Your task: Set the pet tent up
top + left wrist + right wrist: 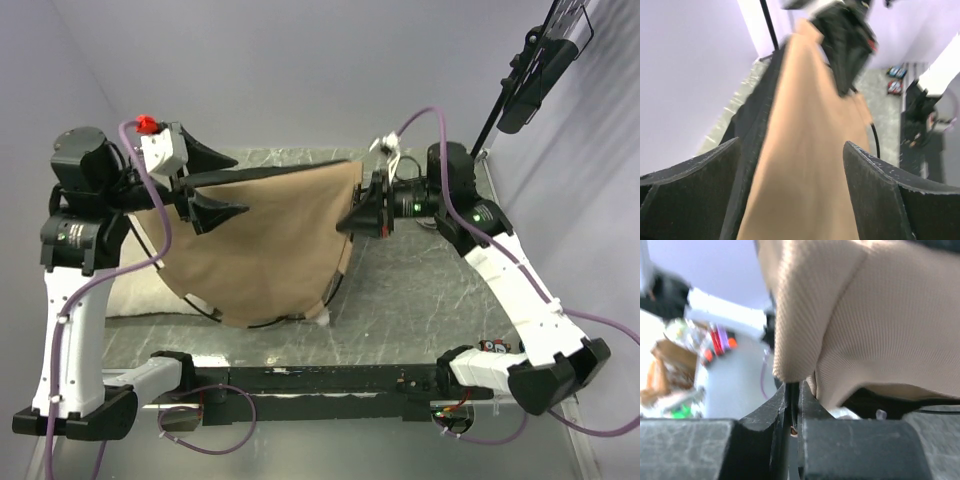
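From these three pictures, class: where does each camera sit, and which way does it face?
Top external: above and behind, looking down; left arm, right arm, pet tent between.
Left wrist: looks along the tent toward the right arm; open left gripper frames it.
Right wrist: close on fabric; right gripper pinches its edge.
Shared: the tent.

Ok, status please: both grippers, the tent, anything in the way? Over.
Left gripper open, astride pet tent edge. Right gripper shut on its opposite edge. Tent slack, not standing. Pillow partly beneath it.
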Motion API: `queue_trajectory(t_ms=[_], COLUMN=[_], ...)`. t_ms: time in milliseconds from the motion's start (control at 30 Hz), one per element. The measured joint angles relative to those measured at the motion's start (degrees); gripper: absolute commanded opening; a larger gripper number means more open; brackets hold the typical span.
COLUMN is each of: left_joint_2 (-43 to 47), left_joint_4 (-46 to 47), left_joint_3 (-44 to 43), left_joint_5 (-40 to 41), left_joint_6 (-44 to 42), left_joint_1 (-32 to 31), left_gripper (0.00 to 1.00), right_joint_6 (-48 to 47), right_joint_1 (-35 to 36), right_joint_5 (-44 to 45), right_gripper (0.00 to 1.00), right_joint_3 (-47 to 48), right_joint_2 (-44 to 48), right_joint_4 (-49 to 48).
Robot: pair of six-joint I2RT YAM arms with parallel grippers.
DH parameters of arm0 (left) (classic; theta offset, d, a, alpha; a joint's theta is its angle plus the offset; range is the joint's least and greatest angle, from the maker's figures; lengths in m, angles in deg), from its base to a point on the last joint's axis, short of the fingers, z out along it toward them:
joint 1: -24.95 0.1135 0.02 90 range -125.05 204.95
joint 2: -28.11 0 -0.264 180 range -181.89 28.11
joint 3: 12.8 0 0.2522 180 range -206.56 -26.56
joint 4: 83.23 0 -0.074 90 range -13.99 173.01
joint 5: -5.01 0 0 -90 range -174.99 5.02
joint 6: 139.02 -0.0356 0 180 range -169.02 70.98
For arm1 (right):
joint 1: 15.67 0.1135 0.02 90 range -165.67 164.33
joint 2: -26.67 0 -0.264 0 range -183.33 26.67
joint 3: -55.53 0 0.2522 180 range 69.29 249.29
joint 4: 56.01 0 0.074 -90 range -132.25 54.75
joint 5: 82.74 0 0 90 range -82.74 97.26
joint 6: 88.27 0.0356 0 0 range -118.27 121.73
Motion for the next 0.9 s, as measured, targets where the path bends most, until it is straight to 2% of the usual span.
queue_trajectory(t_ms=[133, 267, 400, 533, 667, 900], left_joint_2=[1.81, 8.63, 13.55, 13.16, 14.58, 21.94], left_joint_4=[-5.73, -10.14, -24.72, -35.15, -38.1, -40.85], left_joint_3=[-1.27, 8.37, 18.53, 22.6, 26.25, 34.91], left_joint_5=[-0.31, -0.35, 5.2, 12.98, 22.71, 34.4], left_joint_6=[-9.53, -21.75, -44.92, -63.82, -76.56, -90.75], left_joint_1=[-0.02, -0.81, -4.7, -6.69, -9.75, -11.56], left_gripper=[0.89, 0.82, 0.77, 0.73, 0.71, 0.78], right_joint_6=[11.15, 21.88, 29.49, 32.44, 33.59, 34.14], right_joint_1=[-2.99, -4.79, -5.29, -5.29, -5.29, -5.33], right_joint_5=[-0.59, -1.79, -2.99, -3.78, -4.17, -4.31], right_gripper=[0.0, 0.0, 0.0, 0.0, 0.0, 0.0], right_joint_3=[1.62, 3.15, 6.69, 7.74, 7.76, 7.76], right_joint_2=[-4.0, -8.35, -12.83, -13.86, -13.94, -14.4], right_joint_4=[-8.72, -17.2, -22.84, -24.57, -25.57, -25.44])
